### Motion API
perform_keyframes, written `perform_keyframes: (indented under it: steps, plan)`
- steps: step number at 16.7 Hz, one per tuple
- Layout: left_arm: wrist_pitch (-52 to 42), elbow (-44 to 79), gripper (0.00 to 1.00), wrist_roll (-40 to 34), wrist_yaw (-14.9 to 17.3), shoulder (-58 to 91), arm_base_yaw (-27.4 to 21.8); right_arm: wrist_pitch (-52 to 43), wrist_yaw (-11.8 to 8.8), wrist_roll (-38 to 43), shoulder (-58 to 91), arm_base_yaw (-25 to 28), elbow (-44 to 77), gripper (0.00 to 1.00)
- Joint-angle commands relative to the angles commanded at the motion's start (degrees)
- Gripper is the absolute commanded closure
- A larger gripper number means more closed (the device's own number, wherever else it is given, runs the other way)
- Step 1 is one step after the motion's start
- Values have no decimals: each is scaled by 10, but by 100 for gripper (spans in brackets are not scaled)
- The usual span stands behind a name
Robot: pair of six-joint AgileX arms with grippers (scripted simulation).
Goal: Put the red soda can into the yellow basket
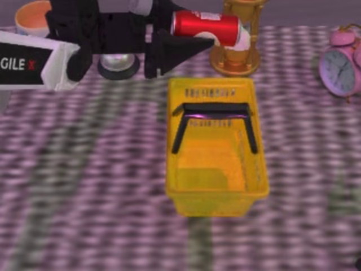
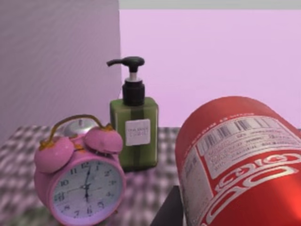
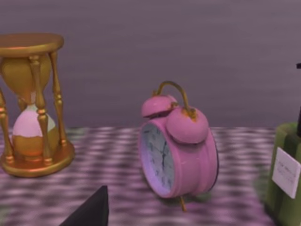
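My left gripper is shut on the red soda can and holds it lying sideways in the air. The can hangs just beyond the far rim of the yellow basket, in front of the hourglass. It fills the left wrist view, where the red soda can shows its white label and barcode, with one dark finger against its side. The basket stands in the middle of the table with its black handles folded over it, and nothing shows inside. My right arm is parked off to the right.
A gold hourglass stands right behind the can. A pink alarm clock is at the far right, with a green pump bottle to the right of it. An orange bowl and a silver round object sit at the back left.
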Motion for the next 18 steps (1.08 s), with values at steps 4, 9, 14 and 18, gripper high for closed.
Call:
perform_keyframes:
  steps: [4, 9, 14, 18]
  plan:
    - [23, -2, 100, 1, 1, 23, 4, 0, 0, 0, 0, 0, 0, 0]
    - [146, -29, 100, -2, 2, 110, 12, 0, 0, 0, 0, 0, 0, 0]
    - [184, -41, 100, -3, 1, 141, 15, 0, 0, 0, 0, 0, 0, 0]
    - [184, -41, 85, -3, 1, 141, 15, 0, 0, 0, 0, 0, 0, 0]
